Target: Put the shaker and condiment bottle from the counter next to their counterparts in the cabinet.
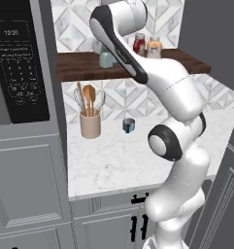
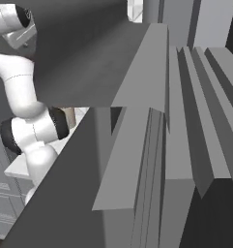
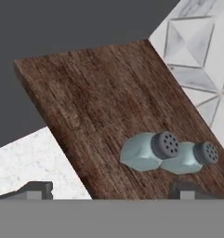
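Clock on dark microwave (image 1: 19, 63) reads 12:20. Two teal shakers (image 3: 143, 151) touching near shelf (image 3: 99, 107) back edge; marble tabletop (image 1: 133, 155) below; claw (image 3: 108, 191) spread wide, empty.

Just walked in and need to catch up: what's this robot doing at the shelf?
The white arm is reaching up to the dark brown wooden shelf. Its gripper is open and holding nothing, hovering over two pale teal glass shakers with grey caps that stand side by side on the board. A small red sauce bottle and an orange bottle stand further along the shelf. On the white marble counter are a utensil holder and a small cup.
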Controlling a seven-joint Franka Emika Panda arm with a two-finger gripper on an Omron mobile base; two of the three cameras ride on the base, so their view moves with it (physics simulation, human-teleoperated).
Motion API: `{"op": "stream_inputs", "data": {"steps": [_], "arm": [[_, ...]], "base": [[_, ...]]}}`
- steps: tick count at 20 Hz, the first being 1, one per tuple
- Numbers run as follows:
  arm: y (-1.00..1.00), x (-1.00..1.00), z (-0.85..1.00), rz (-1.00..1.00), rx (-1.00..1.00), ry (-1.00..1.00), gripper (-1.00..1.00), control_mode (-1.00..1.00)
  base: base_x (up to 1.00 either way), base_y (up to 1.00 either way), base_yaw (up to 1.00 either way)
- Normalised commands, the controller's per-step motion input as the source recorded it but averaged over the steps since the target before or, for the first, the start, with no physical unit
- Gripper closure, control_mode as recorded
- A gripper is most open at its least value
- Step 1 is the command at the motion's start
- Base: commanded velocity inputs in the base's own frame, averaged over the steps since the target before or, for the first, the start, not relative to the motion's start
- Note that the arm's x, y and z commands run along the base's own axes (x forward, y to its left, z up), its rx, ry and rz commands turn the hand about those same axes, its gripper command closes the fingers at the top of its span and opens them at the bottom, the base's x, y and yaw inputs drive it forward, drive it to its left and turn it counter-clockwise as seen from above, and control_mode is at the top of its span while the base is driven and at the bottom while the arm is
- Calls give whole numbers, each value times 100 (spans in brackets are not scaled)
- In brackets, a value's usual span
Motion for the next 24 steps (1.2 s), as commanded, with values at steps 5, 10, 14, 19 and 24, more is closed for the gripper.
{"op": "stream_inputs", "data": {"steps": [5, 10, 14, 19, 24], "arm": [[-10, -100, -51, 0, 3, 0, -100, -100], [-19, -100, -61, 0, 5, 0, -100, -100], [-26, -100, -64, 0, 6, 0, -100, -100], [-33, -100, -65, 0, 5, 0, -100, -100], [-39, -100, -67, 0, 7, 0, -100, -100]], "base": [[0, 0, 0], [0, 0, 0], [0, 0, 0], [0, 0, 0], [0, 0, 0]]}}
